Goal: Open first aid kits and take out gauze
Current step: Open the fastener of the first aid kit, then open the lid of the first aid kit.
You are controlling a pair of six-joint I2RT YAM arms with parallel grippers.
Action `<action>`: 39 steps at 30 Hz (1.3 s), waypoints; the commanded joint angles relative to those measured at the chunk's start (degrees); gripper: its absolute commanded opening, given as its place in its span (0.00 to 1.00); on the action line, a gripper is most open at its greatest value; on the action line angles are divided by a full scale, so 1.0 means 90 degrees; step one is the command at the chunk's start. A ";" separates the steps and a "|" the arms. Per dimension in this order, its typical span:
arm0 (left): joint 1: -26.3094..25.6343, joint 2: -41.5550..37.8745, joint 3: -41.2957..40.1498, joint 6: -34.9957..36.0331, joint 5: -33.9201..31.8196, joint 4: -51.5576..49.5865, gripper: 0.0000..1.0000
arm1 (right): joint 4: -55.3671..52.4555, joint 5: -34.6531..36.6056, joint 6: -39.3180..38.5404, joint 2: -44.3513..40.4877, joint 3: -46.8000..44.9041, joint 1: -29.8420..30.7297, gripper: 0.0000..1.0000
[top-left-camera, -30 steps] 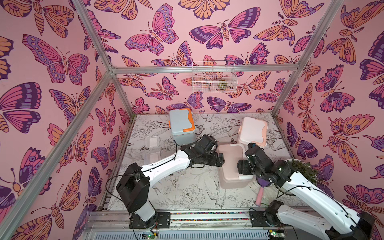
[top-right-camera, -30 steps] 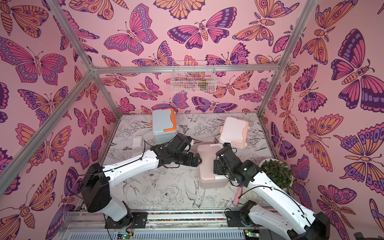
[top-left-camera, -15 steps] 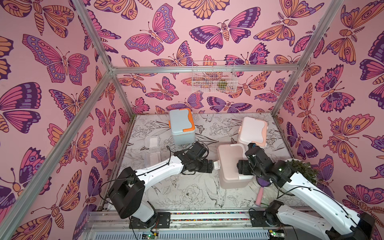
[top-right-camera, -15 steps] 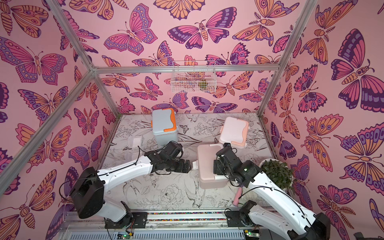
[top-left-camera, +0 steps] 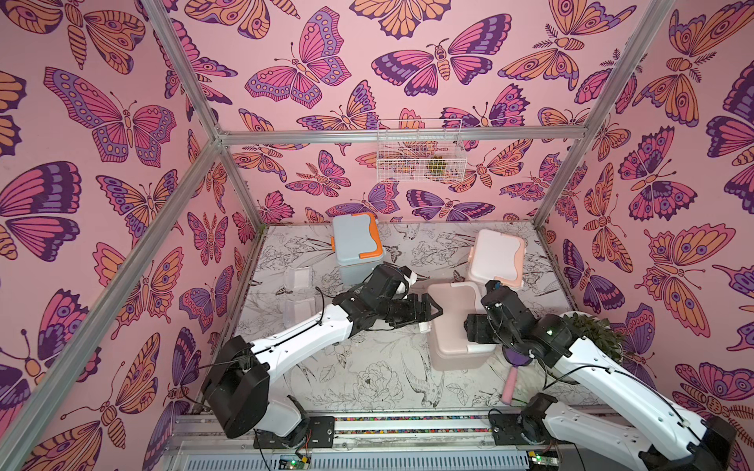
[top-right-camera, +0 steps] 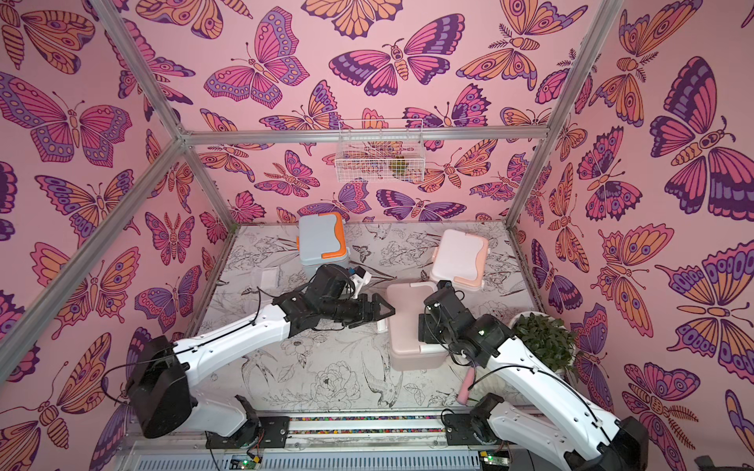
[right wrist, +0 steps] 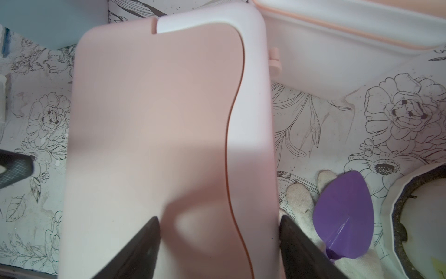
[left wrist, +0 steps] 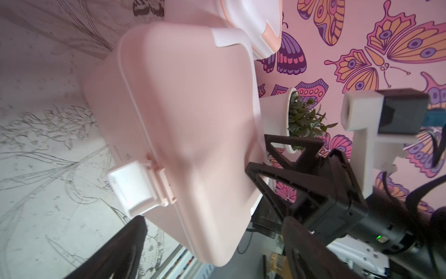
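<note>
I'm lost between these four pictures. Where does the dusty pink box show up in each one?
In a top view: the dusty pink box sits right of centre, in the lower half.
In a top view: just right of centre, in the lower half.
Left wrist view: it fills the middle, seen from its side.
Right wrist view: it fills the centre, lid facing the camera.
Shared landmark: the white box with peach trim, next to it in every view.
</note>
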 commanded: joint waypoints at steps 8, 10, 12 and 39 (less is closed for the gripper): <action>0.0236 0.0519 0.0110 -0.0527 0.0469 0.0398 0.84 | -0.0293 -0.0661 -0.0253 0.0220 -0.0231 -0.0001 0.76; 0.0246 0.0518 0.0089 -0.0547 0.0502 0.0451 0.84 | -0.0267 -0.0731 -0.0267 0.0275 -0.0221 -0.0003 0.76; 0.0246 0.0501 0.0089 -0.0553 0.0554 0.0500 0.84 | -0.0246 -0.0826 -0.0289 0.0351 -0.0202 0.0000 0.76; 0.0265 0.0109 -0.0260 -0.0656 0.0683 0.0639 0.85 | 0.0267 -0.1552 -0.0217 0.0728 -0.0230 -0.0002 0.76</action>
